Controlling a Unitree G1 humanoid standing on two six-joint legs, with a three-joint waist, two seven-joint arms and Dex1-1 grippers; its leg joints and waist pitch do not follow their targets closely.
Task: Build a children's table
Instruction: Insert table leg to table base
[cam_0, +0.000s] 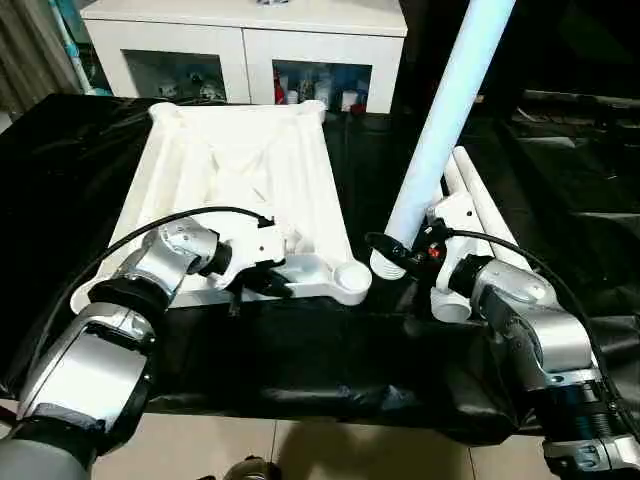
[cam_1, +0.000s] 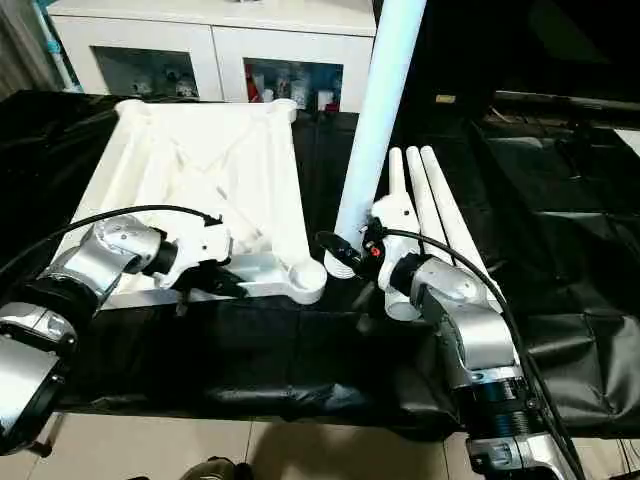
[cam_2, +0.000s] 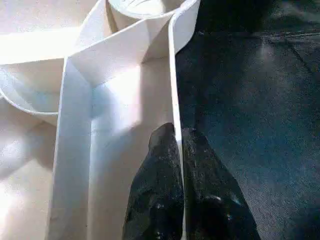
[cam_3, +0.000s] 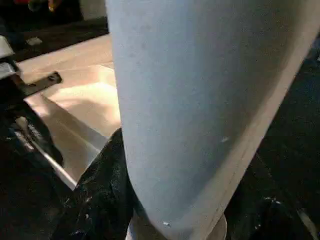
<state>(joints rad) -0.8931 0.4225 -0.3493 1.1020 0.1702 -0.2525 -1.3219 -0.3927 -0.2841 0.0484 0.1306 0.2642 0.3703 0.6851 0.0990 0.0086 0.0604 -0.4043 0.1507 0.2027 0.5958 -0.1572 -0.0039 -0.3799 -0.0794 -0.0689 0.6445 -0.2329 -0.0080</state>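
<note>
The top (cam_0: 240, 190) lies upside down on the black cloth (cam_0: 300, 350), ribs up, its near edge towards the robot. The left gripper (cam_2: 178, 137) is pinched on that near rim: in the left wrist view one finger (cam_2: 157, 175) sits inside the thin white wall and the other outside it, the wall clamped between them. The near right corner socket (cam_0: 350, 275) is just beyond the gripper along the same edge, open and round.

The right gripper (cam_0: 398, 252) holds a leg (cam_0: 440, 130) near its wide lower end. The leg stands almost upright, leaning slightly away to the right, its foot (cam_1: 345, 262) close beside the corner socket but still outside it, well clear of the cloth. In the right wrist view the leg fills the middle of the picture, with a black finger (cam_3: 102, 195) against its side.

Three more legs (cam_1: 430, 210) lie side by side on the cloth just right of the gripper, partly covered by the right forearm (cam_0: 530, 320).

The held leg's upper end is cut off by the top of both eye views. A white cabinet (cam_0: 245, 45) stands behind the table.
</note>
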